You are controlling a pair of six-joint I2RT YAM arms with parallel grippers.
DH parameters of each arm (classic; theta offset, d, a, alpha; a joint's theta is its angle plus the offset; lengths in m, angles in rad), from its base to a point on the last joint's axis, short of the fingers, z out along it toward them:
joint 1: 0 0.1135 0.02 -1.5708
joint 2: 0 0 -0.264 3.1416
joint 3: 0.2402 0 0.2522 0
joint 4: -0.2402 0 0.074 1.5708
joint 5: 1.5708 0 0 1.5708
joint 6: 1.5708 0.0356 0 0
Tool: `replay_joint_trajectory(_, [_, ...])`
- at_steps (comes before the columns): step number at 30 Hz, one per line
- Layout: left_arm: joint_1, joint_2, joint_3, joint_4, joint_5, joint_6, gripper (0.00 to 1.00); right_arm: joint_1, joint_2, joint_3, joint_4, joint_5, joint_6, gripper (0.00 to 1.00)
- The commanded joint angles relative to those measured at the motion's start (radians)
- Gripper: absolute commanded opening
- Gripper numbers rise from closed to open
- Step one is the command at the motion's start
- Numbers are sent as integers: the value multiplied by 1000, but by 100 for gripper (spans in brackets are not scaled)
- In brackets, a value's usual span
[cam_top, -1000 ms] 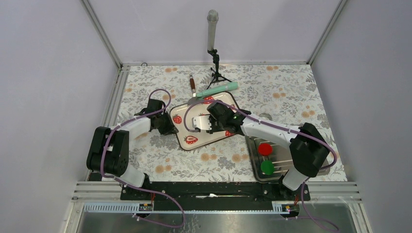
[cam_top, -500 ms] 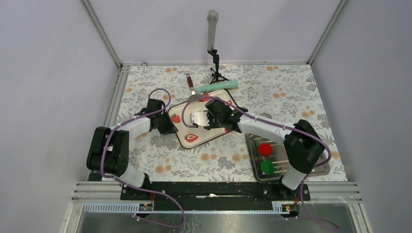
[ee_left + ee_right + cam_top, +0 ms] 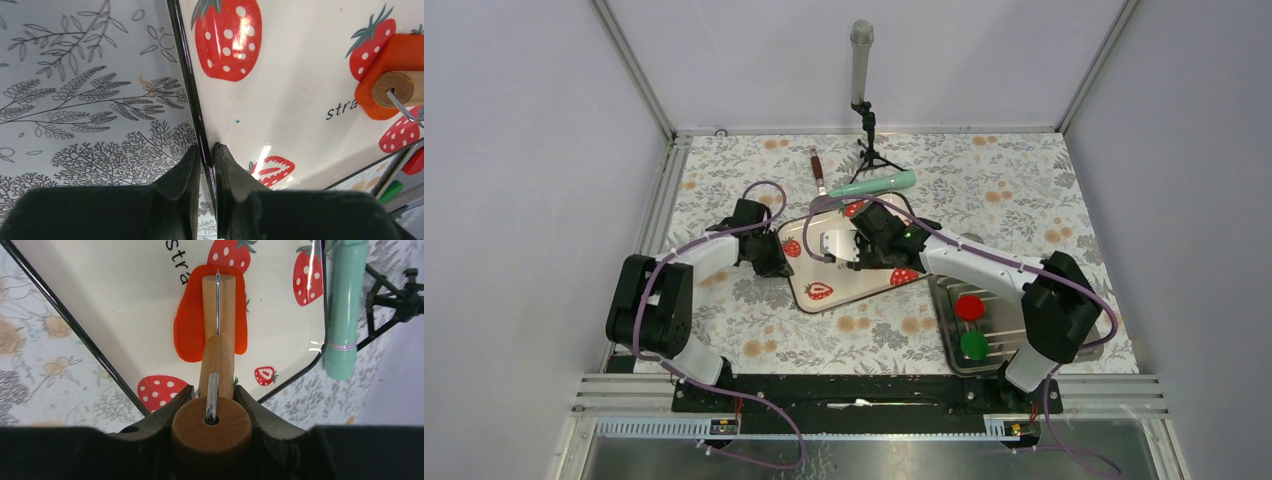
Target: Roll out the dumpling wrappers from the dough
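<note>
Progress: halfway at best. Got dough (image 3: 190,325) squashed into a rough oval in middle of tray (image 3: 300,60), under roller (image 3: 226,300). Roller handle clamped in right gripper (image 3: 212,388), tray rim pinched by left gripper (image 3: 206,150). No round wrappers yet, cutting left to do.

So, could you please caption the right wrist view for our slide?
Right gripper, jaws clamped on a wooden roller, flattens the dough on the strawberry tray.

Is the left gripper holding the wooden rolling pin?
No, the left gripper is shut on the dark rim of the white strawberry-printed tray.
</note>
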Motion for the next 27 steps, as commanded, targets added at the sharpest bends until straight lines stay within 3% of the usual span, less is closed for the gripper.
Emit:
replay_joint_trajectory(1, [-31, 40, 41, -143, -3, 134, 0, 40, -52, 44, -199, -118, 99, 0])
replay_joint_trajectory(6, [-33, 37, 60, -203, -33, 190, 0, 45, -80, 110, -248, -118, 149, 0])
replay_joint_trajectory(13, [-35, 58, 124, -226, -30, 219, 0, 46, -106, 83, -198, -89, 96, 0])
replay_joint_trajectory(20, [-19, 110, 244, -420, 19, 354, 0, 45, -83, 161, -175, -35, 43, 0])
replay_joint_trajectory(27, [28, 72, 201, -425, 45, 357, 0, 47, -68, 177, -177, -63, 64, 0])
